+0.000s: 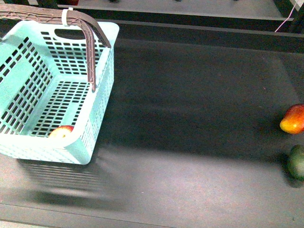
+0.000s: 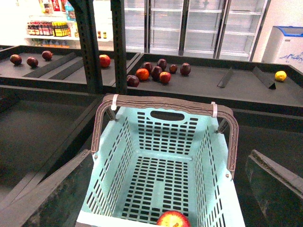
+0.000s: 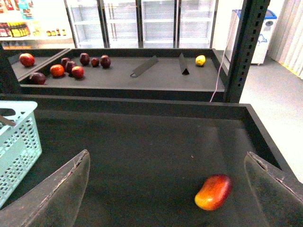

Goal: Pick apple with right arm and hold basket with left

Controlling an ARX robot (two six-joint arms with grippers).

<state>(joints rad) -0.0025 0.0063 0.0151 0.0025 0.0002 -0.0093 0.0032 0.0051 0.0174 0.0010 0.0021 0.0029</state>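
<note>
The mint-green basket (image 1: 102, 95) stands at the left of the dark table, its brown handles (image 1: 90, 42) up. The red apple (image 1: 61, 132) lies inside it at the near wall; it also shows in the left wrist view (image 2: 173, 219). My left gripper (image 2: 170, 189) is open above the basket (image 2: 118, 165), its fingers (image 2: 57, 194) wide apart on either side and touching nothing. My right gripper (image 3: 165, 189) is open and empty above the bare table, near the elongated orange-red fruit (image 3: 213, 192). Neither arm shows in the front view.
The orange-red fruit (image 1: 293, 118) and a dark green fruit (image 1: 297, 162) lie at the table's right edge. A raised rim (image 1: 199, 28) bounds the far side. Beyond it a further shelf holds several red fruits (image 2: 156, 72) and a yellow one (image 3: 200, 60).
</note>
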